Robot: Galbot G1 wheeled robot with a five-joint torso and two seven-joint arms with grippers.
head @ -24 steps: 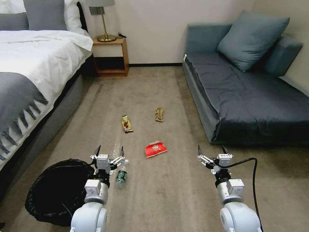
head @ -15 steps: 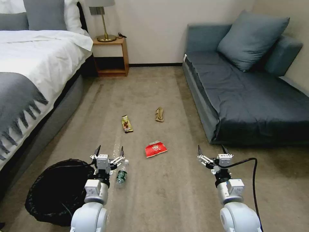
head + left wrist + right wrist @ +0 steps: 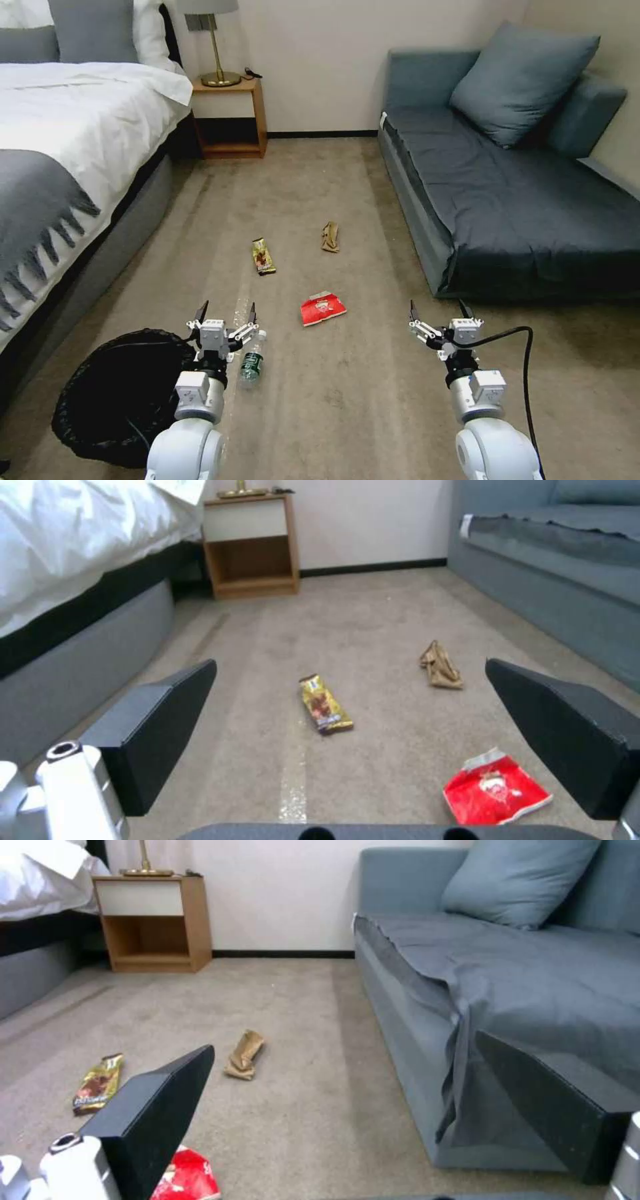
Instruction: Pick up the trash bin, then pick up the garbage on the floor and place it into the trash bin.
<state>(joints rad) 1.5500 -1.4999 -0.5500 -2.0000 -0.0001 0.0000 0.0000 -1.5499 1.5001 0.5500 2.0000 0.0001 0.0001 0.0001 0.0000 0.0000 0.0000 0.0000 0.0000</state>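
- While both arms hang low over the carpet, the left gripper [image 3: 226, 312] and right gripper [image 3: 437, 311] hold nothing, jaws spread wide.
- Nearest, the bin [image 3: 117, 393] sits on the floor at the robot's left, beside the left arm; its black bag looks soft and crinkly, so the rim is probably the firmest hold.
- Just beside the left gripper lies the bottle [image 3: 252, 360], likely light, slick and prone to roll; its middle suits a grip.
- Farther on lie the red packet [image 3: 323, 309], the bar wrapper [image 3: 263, 256] and the tan wrapper [image 3: 330, 237], all apparently thin and flimsy, best pinched from above.
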